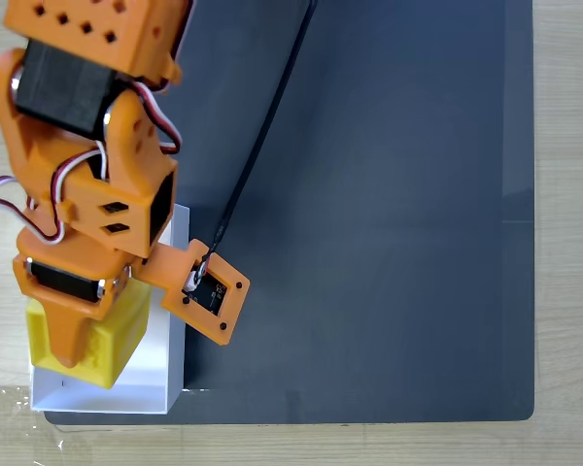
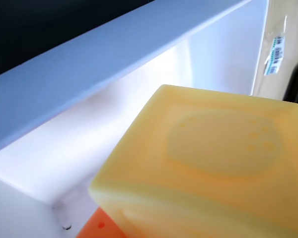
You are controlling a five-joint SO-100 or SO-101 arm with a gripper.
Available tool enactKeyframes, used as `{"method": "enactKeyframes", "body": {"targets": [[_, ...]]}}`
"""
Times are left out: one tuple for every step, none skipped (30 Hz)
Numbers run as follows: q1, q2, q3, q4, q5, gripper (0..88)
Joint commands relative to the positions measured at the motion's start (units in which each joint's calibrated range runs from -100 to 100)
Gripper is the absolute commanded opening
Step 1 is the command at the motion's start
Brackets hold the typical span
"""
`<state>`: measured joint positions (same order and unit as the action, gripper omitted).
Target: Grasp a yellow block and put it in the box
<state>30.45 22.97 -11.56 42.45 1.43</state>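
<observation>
In the fixed view my orange gripper [image 1: 78, 351] hangs over the white box [image 1: 97, 396] at the bottom left. It is shut on the yellow block [image 1: 115, 335], which sits inside the box's outline, against its left side. One orange finger [image 1: 63, 335] covers the block's left part. In the wrist view the yellow block [image 2: 213, 158] is very close and large, with an orange finger [image 2: 97, 229] under its lower left corner. The box's white floor and corner [image 2: 79, 148] lie just behind it. Whether the block touches the floor I cannot tell.
A dark grey mat [image 1: 369, 194] covers most of the wooden table [image 1: 568, 194]. A black cable [image 1: 262, 126] runs down to the orange camera mount [image 1: 209, 291] right of the box. Clear tape [image 1: 10, 408] lies at the box's bottom left corner.
</observation>
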Motion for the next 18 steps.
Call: {"method": "enactKeyframes", "body": {"targets": [[0.44,-0.68,-4.04,-0.3,0.25,23.8],[0.52,-0.59,-4.04,-0.22,0.25,24.8],[0.61,-0.59,-4.04,-0.22,0.31,26.4],[0.69,-0.59,-4.04,-0.13,0.31,28.7],[0.69,-0.59,-3.95,-0.13,0.51,31.4],[0.69,-0.76,-3.59,-0.13,1.3,34.2],[0.77,-0.93,-3.14,-0.13,2.25,36.9],[0.77,-0.93,-3.05,-0.04,2.98,39.0],[0.77,-0.93,-3.05,-0.04,3.51,40.8],[0.77,-1.02,-3.05,-0.04,3.82,41.8],[0.77,-1.1,-3.05,-0.04,3.93,42.4],[0.77,-1.19,-3.05,-0.04,3.93,42.8],[0.77,-1.27,-3.05,-0.04,3.93,42.8],[0.69,-1.36,-3.05,-0.04,3.93,42.8],[0.61,-1.36,-3.05,-0.04,3.93,42.8],[0.35,-1.44,-3.14,-0.04,3.93,42.7],[0.19,-1.53,-3.41,-0.04,3.93,42.7],[-0.07,-2.03,-3.59,-0.04,3.82,42.7]]}}
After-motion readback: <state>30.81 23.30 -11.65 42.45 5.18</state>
